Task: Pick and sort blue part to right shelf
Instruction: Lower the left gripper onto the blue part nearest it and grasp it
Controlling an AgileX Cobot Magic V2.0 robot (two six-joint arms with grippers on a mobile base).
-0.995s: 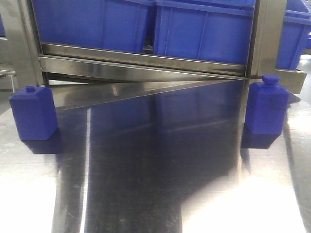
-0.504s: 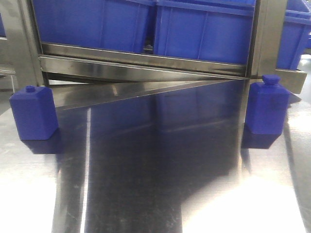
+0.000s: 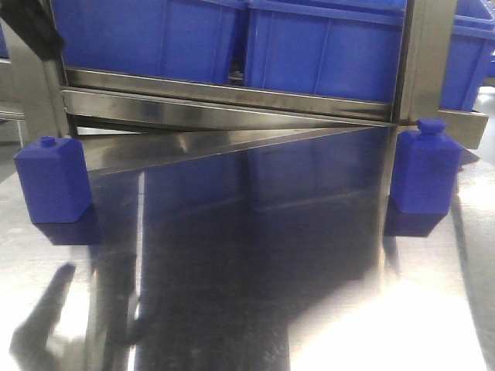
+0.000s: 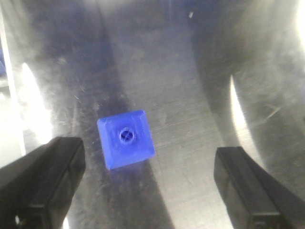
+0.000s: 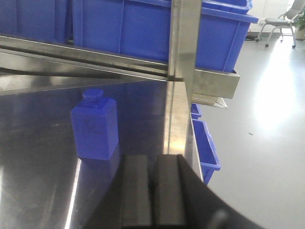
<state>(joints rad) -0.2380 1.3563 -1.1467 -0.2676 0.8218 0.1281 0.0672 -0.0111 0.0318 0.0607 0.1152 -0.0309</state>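
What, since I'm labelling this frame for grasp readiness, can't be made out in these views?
- Front view: left arm cut off by the top-left corner; its gripper is out of frame.
- Left wrist view: blue part blurred, seen only from above; left gripper's height over it unclear.
- Front and right wrist views: blue bins' contents hidden by their walls.

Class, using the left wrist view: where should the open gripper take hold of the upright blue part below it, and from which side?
Grip the blue part by two opposite flat side walls, coming straight down from above. It stands upright, knob facing the camera, roughly between the left gripper's open fingers. Its square body sits slightly skewed, so probably rotate the wrist first.
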